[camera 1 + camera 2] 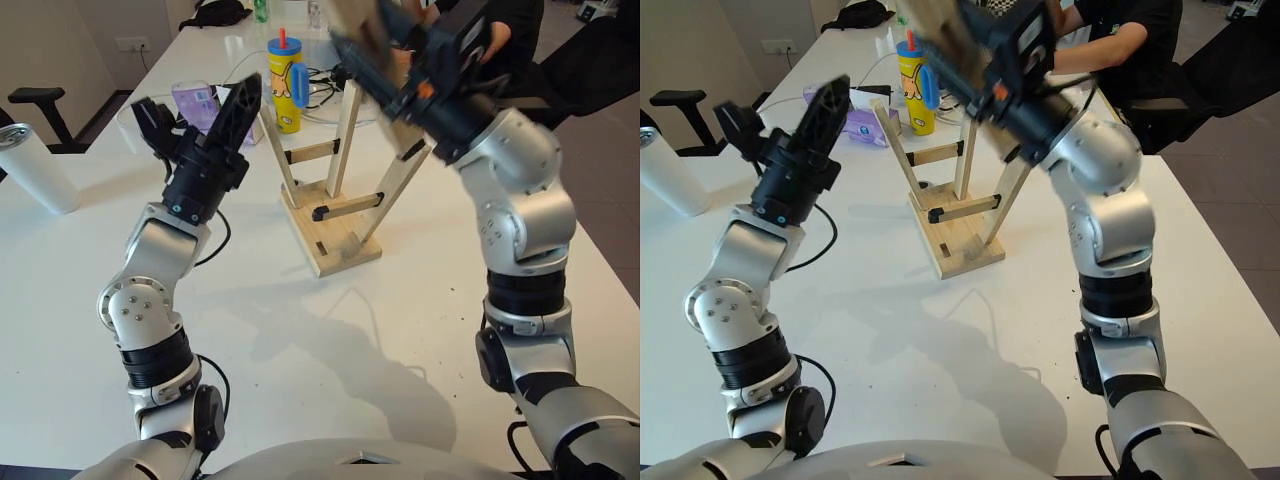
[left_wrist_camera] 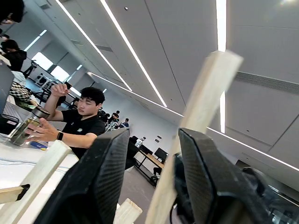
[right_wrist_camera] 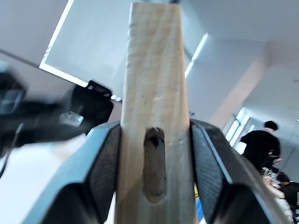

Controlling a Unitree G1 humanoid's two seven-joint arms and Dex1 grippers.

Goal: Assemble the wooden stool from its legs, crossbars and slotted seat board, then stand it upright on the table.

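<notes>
L gripper [image 1: 200, 108] spread, R gripper [image 3: 154, 140] clamped

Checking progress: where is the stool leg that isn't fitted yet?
The loose leg is clamped in the right gripper, raised above the upturned stool, on the robot's right side.

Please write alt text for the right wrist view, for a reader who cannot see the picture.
A pale wooden stool piece with an oval slot in its face is clamped between the two dark fingers of the right gripper. Behind it are a ceiling with light strips and a blurred dark object.
</notes>
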